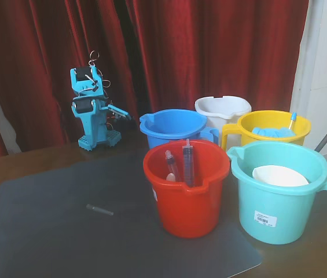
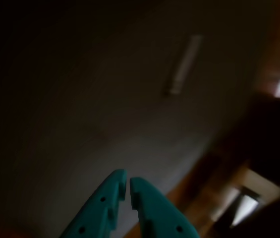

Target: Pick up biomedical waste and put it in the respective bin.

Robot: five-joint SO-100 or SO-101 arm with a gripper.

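Observation:
A small grey stick-like piece of waste [image 1: 99, 209] lies on the dark mat [image 1: 47, 231], left of the red bin [image 1: 186, 188]. In the wrist view it shows as a pale blurred bar [image 2: 183, 64] far ahead of the fingers. The blue arm [image 1: 94, 110] is folded up at the back of the table, well away from the piece. Its teal gripper [image 2: 128, 184] enters the wrist view from below, shut with nothing between its fingers. The red bin holds two syringes [image 1: 187, 162].
Behind and right of the red bin stand a blue bin [image 1: 175, 127], a white bin [image 1: 222, 110], a yellow bin [image 1: 273, 130] with blue material inside, and a teal bin [image 1: 282, 194] holding something white. A red curtain hangs behind.

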